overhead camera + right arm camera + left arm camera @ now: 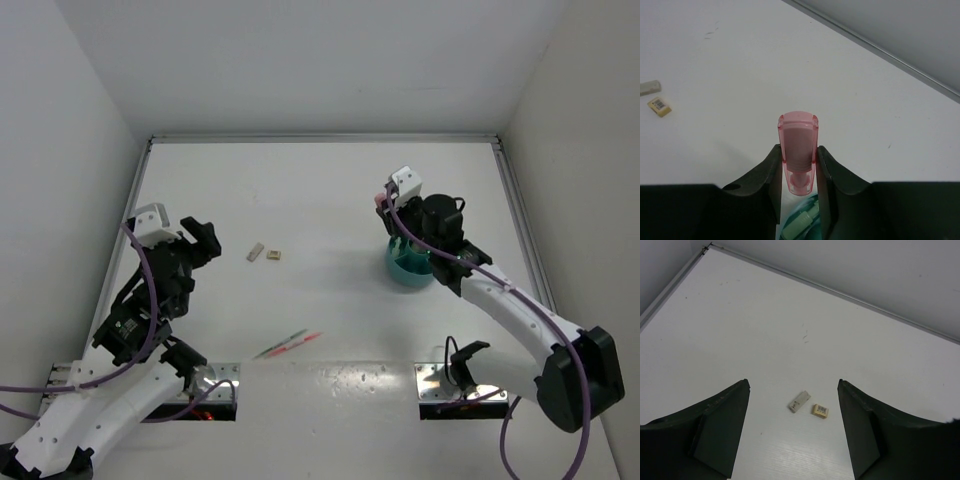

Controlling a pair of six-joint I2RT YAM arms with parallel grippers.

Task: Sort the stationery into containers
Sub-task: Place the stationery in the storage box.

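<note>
Right gripper (798,156) clamps pink marker (798,137) above the teal cup (402,276) near the table (320,190) right edge, ready for dropping; left gripper (792,390), spread wide, faces 2 beige blocks (800,401).

white table (320,190) carries teal cup (400,276), two blocks (273,256), two pens (290,345).
</note>
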